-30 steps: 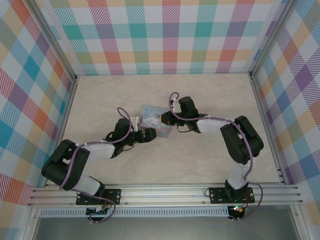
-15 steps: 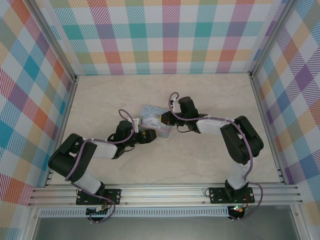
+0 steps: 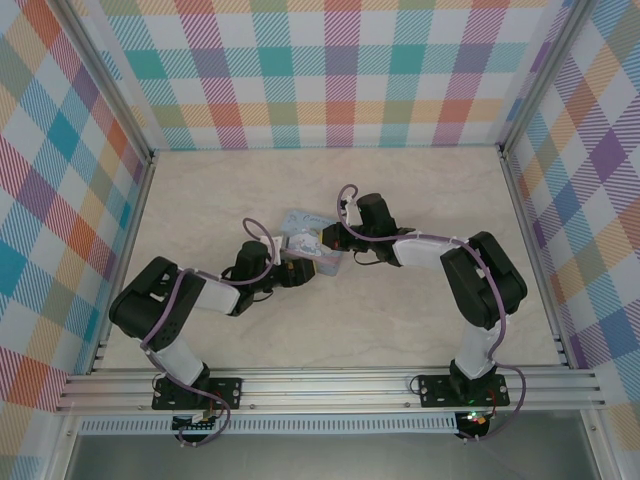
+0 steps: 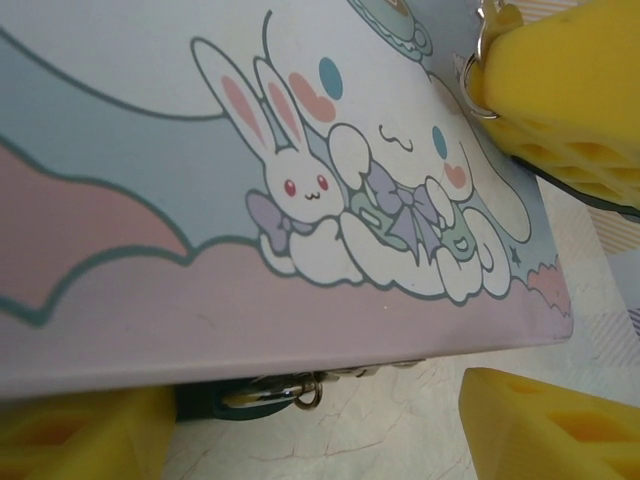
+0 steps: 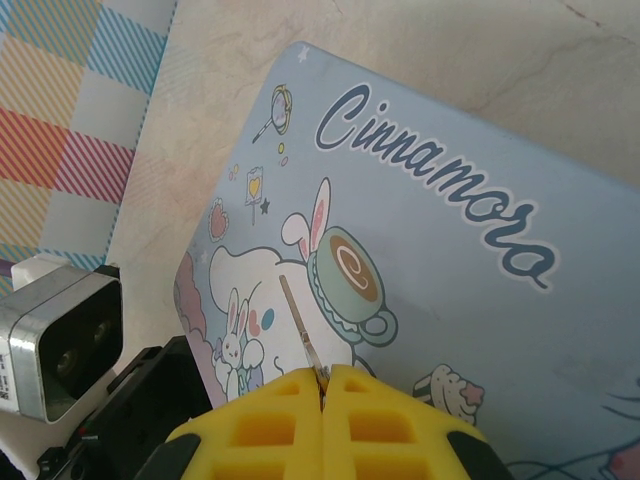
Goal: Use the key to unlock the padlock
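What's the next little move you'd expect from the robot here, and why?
Probably closing the left gripper on the padlock: its jaws stand open either side of it at the edge of the tin, while the right gripper pinches the key and needs a steadied lock.

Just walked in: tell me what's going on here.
The right gripper is shut on a thin metal key, held over a pale blue cartoon tin. The left gripper is open, and the small dark padlock at the tin's edge lies between its fingers. The key is not yet in the padlock.
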### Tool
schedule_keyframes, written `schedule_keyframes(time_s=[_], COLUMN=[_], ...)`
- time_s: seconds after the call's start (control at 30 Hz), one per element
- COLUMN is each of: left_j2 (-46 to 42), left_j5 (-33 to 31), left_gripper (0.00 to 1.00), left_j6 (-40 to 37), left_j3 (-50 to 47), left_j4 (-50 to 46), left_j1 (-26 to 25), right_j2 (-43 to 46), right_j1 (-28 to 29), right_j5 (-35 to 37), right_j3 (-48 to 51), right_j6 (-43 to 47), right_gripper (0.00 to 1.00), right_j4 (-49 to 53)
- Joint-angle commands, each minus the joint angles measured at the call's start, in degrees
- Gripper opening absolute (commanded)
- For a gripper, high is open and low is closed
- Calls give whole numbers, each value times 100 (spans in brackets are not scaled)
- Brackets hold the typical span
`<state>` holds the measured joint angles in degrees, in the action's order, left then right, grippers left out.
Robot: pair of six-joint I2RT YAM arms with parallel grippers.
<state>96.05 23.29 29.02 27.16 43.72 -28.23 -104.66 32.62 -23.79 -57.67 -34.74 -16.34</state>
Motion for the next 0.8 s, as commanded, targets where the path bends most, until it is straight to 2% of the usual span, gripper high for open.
schedule_keyframes(time_s=[0.0, 0.33, 0.77], left_j2=[302, 610, 579], left_j5=[151, -157, -706], left_gripper=[71, 59, 42], left_j6=[-37, 163, 431], left_j3=[199, 395, 457], left_j4=[25, 67, 14], left_j1=[-228, -552, -579], right_j2=[-204, -146, -88], right_j1=[89, 95, 100], right_j5=[28, 46, 43], right_j3=[79, 107, 124], right_j6=[29, 26, 30], right_gripper=[5, 5, 5], right_j4=[442, 459, 474])
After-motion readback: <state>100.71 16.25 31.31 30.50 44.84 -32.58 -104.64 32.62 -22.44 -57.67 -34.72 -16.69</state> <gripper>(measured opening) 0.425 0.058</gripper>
